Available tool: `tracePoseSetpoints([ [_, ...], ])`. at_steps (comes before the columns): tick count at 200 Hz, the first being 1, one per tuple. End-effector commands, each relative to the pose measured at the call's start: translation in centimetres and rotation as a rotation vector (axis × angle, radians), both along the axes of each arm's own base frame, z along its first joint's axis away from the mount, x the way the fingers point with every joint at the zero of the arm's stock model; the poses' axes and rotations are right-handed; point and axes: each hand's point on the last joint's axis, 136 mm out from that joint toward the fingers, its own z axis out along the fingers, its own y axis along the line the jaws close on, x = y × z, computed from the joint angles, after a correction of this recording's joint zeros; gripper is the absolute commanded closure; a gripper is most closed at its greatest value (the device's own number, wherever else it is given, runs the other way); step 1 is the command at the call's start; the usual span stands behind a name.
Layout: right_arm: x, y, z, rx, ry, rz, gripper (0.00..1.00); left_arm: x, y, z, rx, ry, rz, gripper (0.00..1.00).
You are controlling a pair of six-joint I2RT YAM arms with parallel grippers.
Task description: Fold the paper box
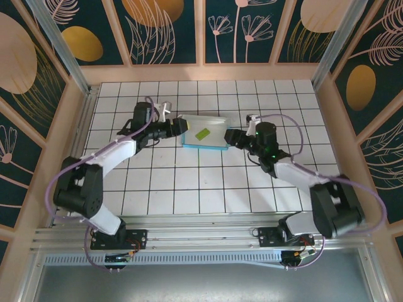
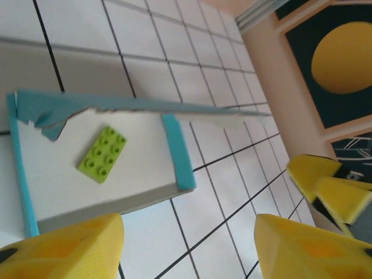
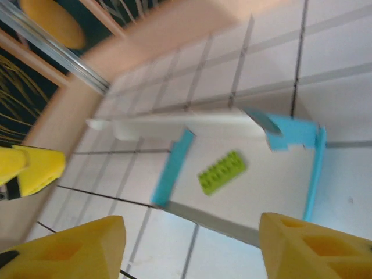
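Cyan-edged paper box (image 1: 217, 137) lies between left tool (image 1: 181, 128) and right tool (image 1: 231, 137), just ahead of each, both released and empty; we should pinch opposite side flaps together, keeping the green brick (image 2: 103, 154) inside.

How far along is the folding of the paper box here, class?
Partly done: the thin whitish-and-cyan card box has its far long wall lifted and cyan strips turned along both short ends. In hand: nothing; the left gripper and right gripper stand open at either end. The near side already stands as a low wall, and a lime-green studded brick lies on the base.
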Motion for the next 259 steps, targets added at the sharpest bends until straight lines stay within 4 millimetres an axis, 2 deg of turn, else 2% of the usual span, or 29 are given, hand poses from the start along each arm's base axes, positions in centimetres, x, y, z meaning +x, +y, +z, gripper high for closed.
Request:
tracePoseSetpoints([
  [1, 0.3, -1.4, 3.2, 0.008, 0.016, -0.047, 0.31, 1.7, 1.2, 3.4, 0.061, -0.025, 0.098, 0.45],
  [13, 2.0, -1.8, 4.1, 0.033, 0.106, -0.038, 0.31, 3.5, 1.5, 4.3, 0.089, -0.002, 0.125, 0.49],
  [31, 5.2, -2.1, 3.6, 0.082, 0.273, 0.002, 0.36, 6.2, 1.8, 3.9, 0.134, 0.079, 0.139, 0.5],
  [41, 6.9, -2.1, 2.8, 0.108, 0.351, 0.015, 0.37, 7.7, 1.9, 1.9, 0.179, 0.15, 0.133, 0.51],
  [59, 9.5, -2.3, 1.1, 0.152, 0.477, -0.017, 0.38, 9.6, 1.9, 0.6, 0.233, 0.204, 0.125, 0.5],
  [78, 11.0, -1.7, -0.8, 0.185, 0.576, -0.018, 0.38, 10.5, 1.4, -1.3, 0.245, 0.251, 0.1, 0.49],
  [98, 11.1, -0.3, -2.6, 0.245, 0.643, 0.03, 0.39, 10.9, 0.8, -3.1, 0.225, 0.299, 0.074, 0.49],
  [107, 11.0, 0.2, -3.4, 0.265, 0.66, 0.049, 0.45, 10.9, 0.4, -3.9, 0.214, 0.316, 0.064, 0.49],
  [121, 10.8, 0.5, -4.7, 0.287, 0.693, 0.059, 0.47, 10.9, 0.2, -5.0, 0.202, 0.333, 0.054, 0.49],
  [161, 10.1, 1.3, -6.6, 0.306, 0.713, 0.06, 0.51, 10.1, 0.1, -8.1, 0.201, 0.384, 0.042, 0.49],
  [185, 9.8, 1.5, -7.8, 0.31, 0.738, 0.049, 0.6, 9.7, -0.5, -9.2, 0.153, 0.402, 0.029, 0.5],
  [224, 9.6, 1.6, -9.2, 0.306, 0.758, 0.033, 0.62, 8.9, -0.6, -10.3, 0.131, 0.418, 0.019, 0.54],
  [259, 9.4, 1.3, -10.1, 0.286, 0.759, 0.009, 0.67, 8.3, -0.4, -11.2, 0.132, 0.43, 0.019, 0.57],
])
